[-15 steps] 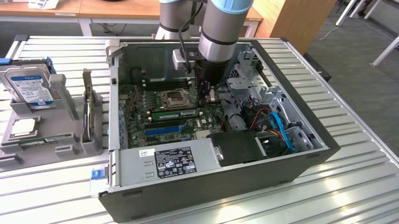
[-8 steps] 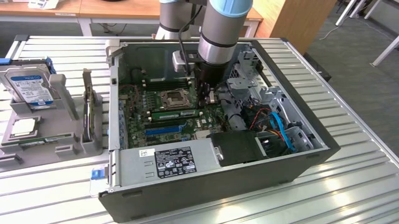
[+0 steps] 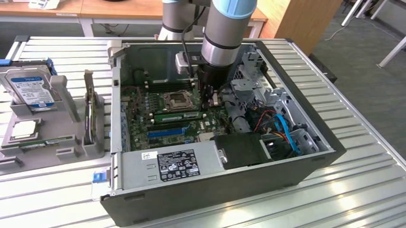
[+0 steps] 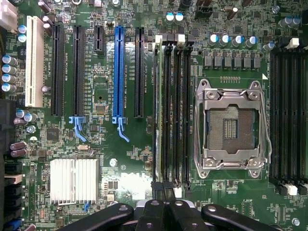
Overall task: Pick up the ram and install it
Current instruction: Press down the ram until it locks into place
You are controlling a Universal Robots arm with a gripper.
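The ram (image 3: 178,116) is a thin green stick lying low in a memory slot of the motherboard, just beside the empty processor socket (image 3: 176,99). In the wrist view the ram (image 4: 157,110) is seen edge-on along the whole outermost slot of that bank. My gripper (image 3: 212,100) reaches down into the open computer case, at the end of the ram towards the exterior view's right. Its black fingers (image 4: 164,188) are shut together right at that end of the stick. Whether they press on it I cannot tell.
The case walls (image 3: 304,95) and a drive cage (image 3: 254,80) hem the arm in. A power supply (image 3: 171,164) fills the near side. A grey holder on the exterior view's left carries a hard drive (image 3: 28,90) and a processor chip (image 3: 24,129). Expansion slots (image 4: 118,72) and a heatsink (image 4: 73,179) lie beyond.
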